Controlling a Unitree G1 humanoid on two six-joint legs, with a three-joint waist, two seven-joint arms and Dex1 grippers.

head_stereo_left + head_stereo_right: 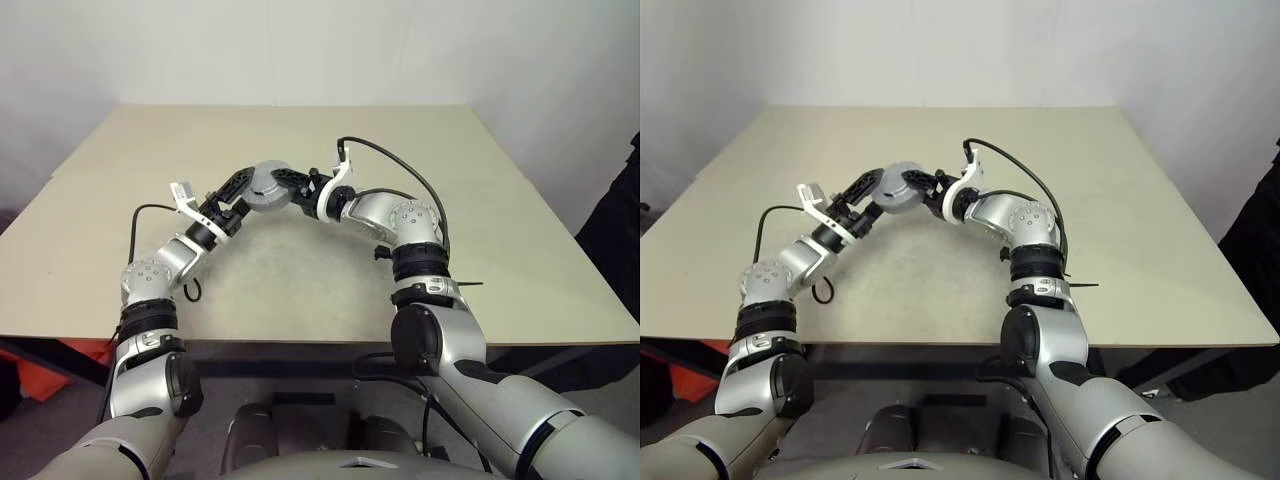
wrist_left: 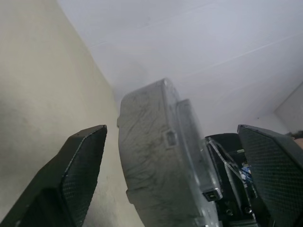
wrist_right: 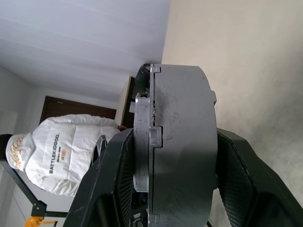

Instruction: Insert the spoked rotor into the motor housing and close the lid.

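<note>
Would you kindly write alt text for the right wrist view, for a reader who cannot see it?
A round grey metal motor housing, seen edge-on with its flat notched grey lid closed against it, is clamped in the right gripper. Beige tabletop lies behind; a person in a white jacket stands beyond.

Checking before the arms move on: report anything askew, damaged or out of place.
Nothing looks damaged or spilled. The motor housing with the lid on it is held on edge above the table in the right gripper. The left gripper stands open around it.
</note>
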